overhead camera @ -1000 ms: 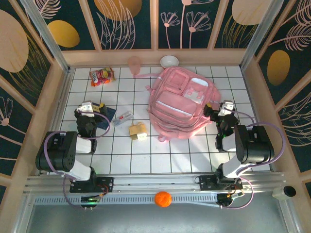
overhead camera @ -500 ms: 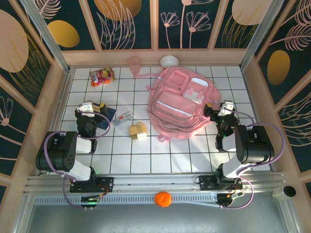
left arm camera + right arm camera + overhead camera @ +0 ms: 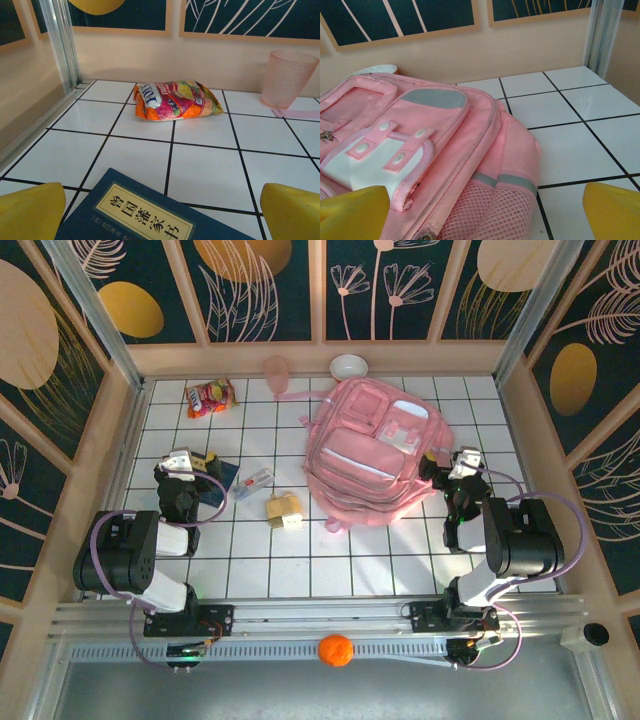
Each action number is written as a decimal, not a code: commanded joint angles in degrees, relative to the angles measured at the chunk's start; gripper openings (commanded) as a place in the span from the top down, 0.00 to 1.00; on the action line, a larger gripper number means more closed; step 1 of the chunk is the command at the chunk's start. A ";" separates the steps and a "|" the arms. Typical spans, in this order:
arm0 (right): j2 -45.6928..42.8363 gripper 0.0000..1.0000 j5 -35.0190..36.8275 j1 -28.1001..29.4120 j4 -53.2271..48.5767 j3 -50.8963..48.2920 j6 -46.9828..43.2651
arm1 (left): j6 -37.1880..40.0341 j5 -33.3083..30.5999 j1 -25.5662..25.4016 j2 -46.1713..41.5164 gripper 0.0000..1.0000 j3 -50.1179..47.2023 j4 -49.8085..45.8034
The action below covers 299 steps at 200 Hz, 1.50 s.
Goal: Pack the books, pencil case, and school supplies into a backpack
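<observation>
The large pink backpack (image 3: 375,455) lies flat on the white tiled table, right of centre, its pockets facing up. My right gripper (image 3: 438,467) stands open at its right side, the yellow fingertips (image 3: 612,212) either side of the mesh side pocket (image 3: 485,215) without gripping it. The navy book (image 3: 222,480) lies at the left. My left gripper (image 3: 200,466) is open well above the book, holding nothing. The translucent pencil case (image 3: 254,480) lies just right of the book. Tan and yellow supply blocks (image 3: 284,510) sit between the book and the backpack.
A red-and-yellow snack packet (image 3: 210,397) lies at the back left, seen ahead in the left wrist view (image 3: 175,100). A pink cup (image 3: 276,370) and a white bowl (image 3: 349,367) stand by the back wall. Wooden walls enclose the table. An orange ball (image 3: 336,650) rests below the front rail.
</observation>
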 commanded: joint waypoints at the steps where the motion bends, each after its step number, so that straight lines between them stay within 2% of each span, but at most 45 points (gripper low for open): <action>1: -0.08 0.01 0.53 -0.08 0.96 0.20 0.23 | 0.43 0.55 0.27 -0.33 0.01 0.70 0.65; 134: -0.09 0.01 0.53 -0.04 0.96 0.27 0.27 | 0.29 0.48 0.27 -0.27 0.01 0.75 0.52; 142: -0.09 0.01 0.53 -0.01 1.04 0.25 0.23 | 0.17 0.03 0.27 -0.63 0.04 1.00 0.13; 154: -0.06 0.01 0.53 -0.03 0.98 0.28 0.24 | 0.92 1.35 0.27 -2.98 0.07 3.34 -5.64; 185: -0.09 0.01 0.53 -0.08 1.04 0.27 0.23 | -2.12 2.07 0.19 -11.46 0.10 13.34 -30.38; 196: -0.08 0.01 0.53 -0.04 0.95 0.33 0.32 | -3.13 4.64 -0.05 -13.32 0.15 15.55 -34.93; 218: -0.98 0.01 0.79 -0.01 0.05 0.52 0.41 | -10.69 10.25 -1.56 -14.10 0.26 20.26 -41.28; 234: -5.73 0.01 0.51 0.40 -9.54 3.67 -0.20 | -14.47 12.59 -4.80 -12.76 0.31 24.30 -46.12; 243: -9.05 0.01 1.47 0.39 -21.28 8.07 1.54 | -15.19 13.28 -7.04 -11.16 0.32 26.81 -49.19; 258: -12.48 0.01 4.47 -0.24 -41.11 15.98 10.63 | -18.52 16.08 -9.36 -7.73 0.37 30.31 -52.23; 280: -12.98 0.01 2.75 -1.35 -62.02 26.52 18.01 | -22.86 20.78 -11.79 -0.97 0.44 35.30 -55.39; 299: -12.42 0.01 -2.46 -1.49 -73.26 31.47 23.62 | -23.42 22.80 -15.46 3.91 0.44 38.19 -55.36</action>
